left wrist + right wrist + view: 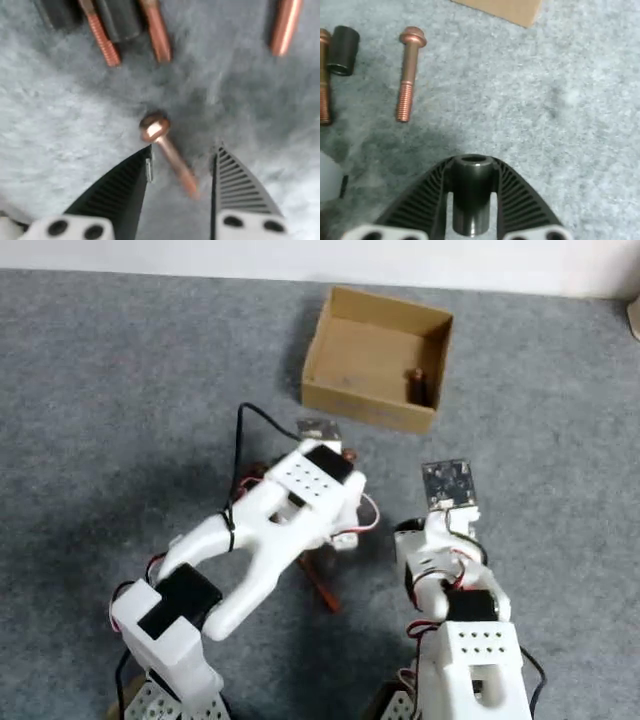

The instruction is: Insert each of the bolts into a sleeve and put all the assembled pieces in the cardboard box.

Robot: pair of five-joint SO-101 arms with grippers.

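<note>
On the grey carpet [60, 125], left gripper [184, 150] has jaws apart, straddling a copper bolt [167, 149]; right gripper [472, 163] clamped on a black sleeve [471, 196].

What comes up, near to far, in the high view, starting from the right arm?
right arm → cardboard box, front wall first → dark piece standing inside the box
</note>
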